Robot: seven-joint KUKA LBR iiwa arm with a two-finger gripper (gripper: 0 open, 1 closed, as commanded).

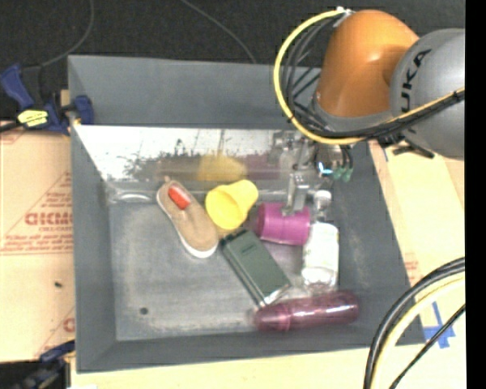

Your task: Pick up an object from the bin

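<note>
From my console I see the gripper [302, 207] down low in the back-right part of the grey metal bin [93, 241], under the arm's orange wrist cover [363, 59]. It's at the upper right edge of a magenta plastic cup [282, 225], which lies on its side approx. mid-bin, right of centre. The gripper looks to be on or just above the cup's top side, but I can't confirm contact. Jaw state: can't tell from this angle whether they're apart or together, and I don't see the cup between them. Just left of the magenta cup lies a yellow plastic cup [231, 203], also on its side, round end facing front-left. Left of that is a tan foot-shaped sole w/ a red-orange piece on top [190, 224], set diagonally, close to the yellow cup. In front of both cups lies a dark grey-green flat rectangular box [257, 266], also diagonal. A white plastic bottle [321, 254] sits right beside the magenta cup on its right. A translucent purple tube-shaped bottle [308, 311] lies along the front wall, by the box's lower end and the white bottle.
</note>
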